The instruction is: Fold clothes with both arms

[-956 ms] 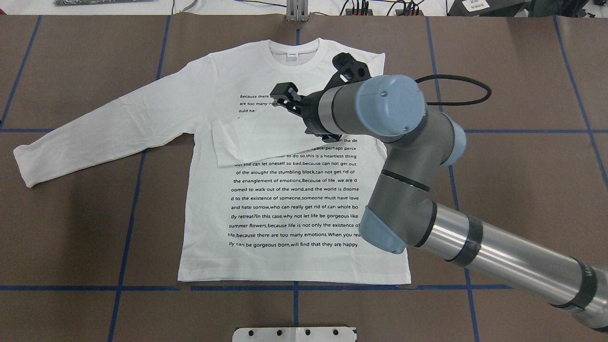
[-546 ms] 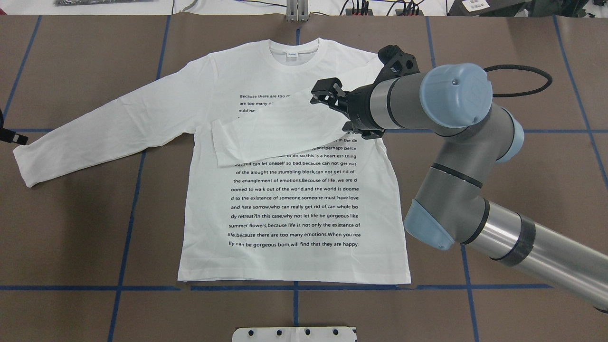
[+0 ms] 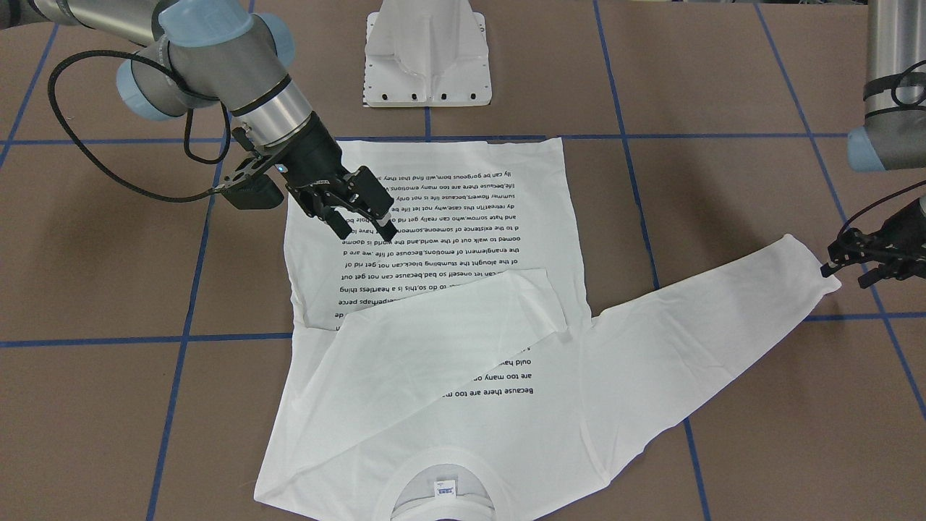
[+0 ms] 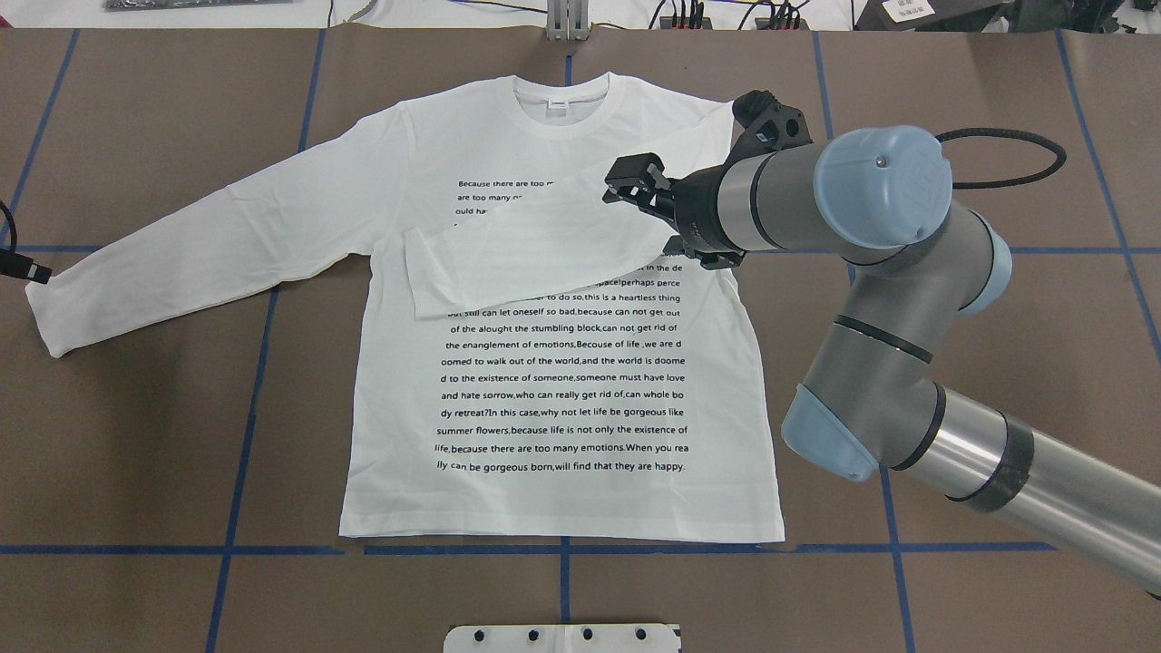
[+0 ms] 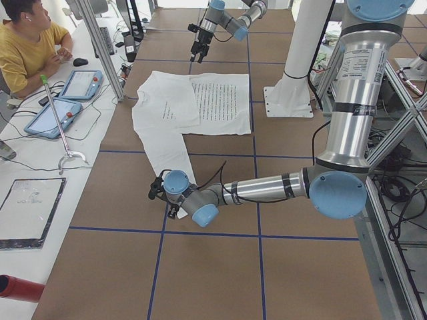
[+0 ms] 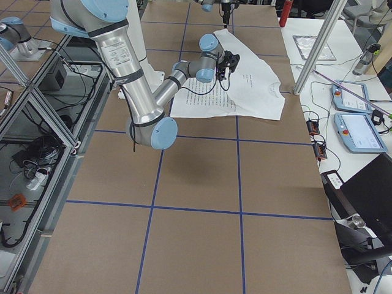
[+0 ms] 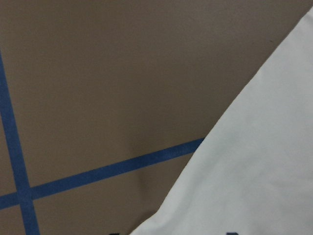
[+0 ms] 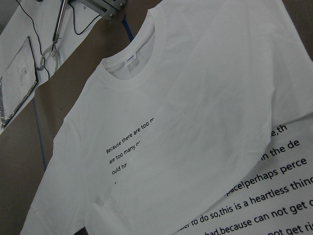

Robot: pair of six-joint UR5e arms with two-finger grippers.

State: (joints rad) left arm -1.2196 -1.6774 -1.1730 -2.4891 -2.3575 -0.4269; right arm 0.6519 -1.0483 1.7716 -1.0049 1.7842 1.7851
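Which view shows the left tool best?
The exterior front-facing view: the left tool shows clearly beside the sleeve cuff. Overhead cuts it off at the edge; exterior left shows it small, partly behind its wrist.

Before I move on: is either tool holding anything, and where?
Right tool holds nothing, open above the T-shirt. Left tool is at the outstretched sleeve's cuff; still open, not yet gripping.

Light: bright, even, overhead | shadows: faint, soft-edged | glare: white streak along right arm [image 4: 875,354] tube | focus: left wrist view slightly soft
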